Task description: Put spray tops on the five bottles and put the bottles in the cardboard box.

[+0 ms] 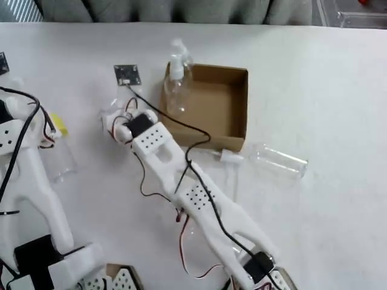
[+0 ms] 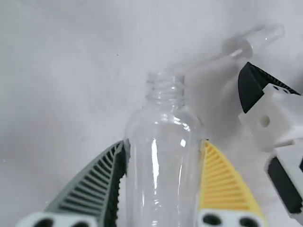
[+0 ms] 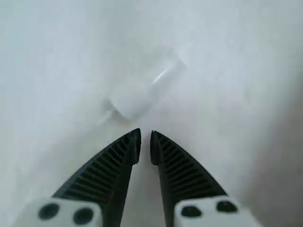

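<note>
The worktop (image 1: 314,90) was white and wide, with the cardboard box (image 1: 242,103) sitting open near its middle. At the box's left wall one bottle stood upright with a spray top already on it (image 1: 177,87); I couldn't tell from overhead whether it was inside the box or just against the wall. A second bottle (image 1: 279,160) lay on its side to the right of the box, uncapped, with a loose spray top (image 1: 230,157) just beside its neck.

My left claw (image 2: 163,146) was clamped on a third bottle (image 2: 161,118), with the grey and yellow fingers on opposite sides of its body, below the shoulder. My right claw (image 3: 144,139) was all but closed on nothing, aimed at another spray top (image 3: 137,97) lying on the worktop a little ahead of its tips.

I judged these bottles to be light, thin-walled and slick, so a firm mid-body hold made sense, though a harder squeeze would probably dent the wall. The spray top looked small and stiff, with a thin dip tube. I'd have taken it by the collar, never by the tube.

The high view gave me the layout of box, arms and bottles. The left wrist view gave me the bare threaded neck in close detail, and the other arm's claw off to one side. The right wrist view gave me how that top lay.
</note>
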Tool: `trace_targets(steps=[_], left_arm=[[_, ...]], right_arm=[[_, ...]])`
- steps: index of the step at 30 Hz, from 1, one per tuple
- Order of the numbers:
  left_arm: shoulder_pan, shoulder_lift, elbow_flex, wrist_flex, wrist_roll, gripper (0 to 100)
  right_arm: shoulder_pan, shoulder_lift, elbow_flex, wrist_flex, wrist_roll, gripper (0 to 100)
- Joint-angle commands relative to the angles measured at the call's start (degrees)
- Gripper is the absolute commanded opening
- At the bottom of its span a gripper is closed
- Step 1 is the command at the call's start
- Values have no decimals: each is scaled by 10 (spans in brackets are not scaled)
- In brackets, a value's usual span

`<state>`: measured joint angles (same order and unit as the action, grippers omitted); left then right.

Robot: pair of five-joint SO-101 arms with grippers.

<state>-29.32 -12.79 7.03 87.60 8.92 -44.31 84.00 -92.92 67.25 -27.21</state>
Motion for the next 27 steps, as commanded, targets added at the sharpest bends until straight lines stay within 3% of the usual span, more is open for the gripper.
trace_targets(steps=[1, 6, 11, 15, 27], left_arm=[[9, -27, -37, 21, 7, 20], [36, -124, -33, 23, 4, 20], [101, -211, -37, 76, 4, 20], [114, -222, -37, 89, 7, 20], [-15, -223, -31, 90, -25, 20]], right_arm=[[18, -85, -23, 67, 30, 15], [27, -161, -24, 182, 112, 15], [51, -236, -24, 302, 160, 15], [75, -290, -7, 324, 182, 15], [86, -614, 389, 292, 222, 15]])
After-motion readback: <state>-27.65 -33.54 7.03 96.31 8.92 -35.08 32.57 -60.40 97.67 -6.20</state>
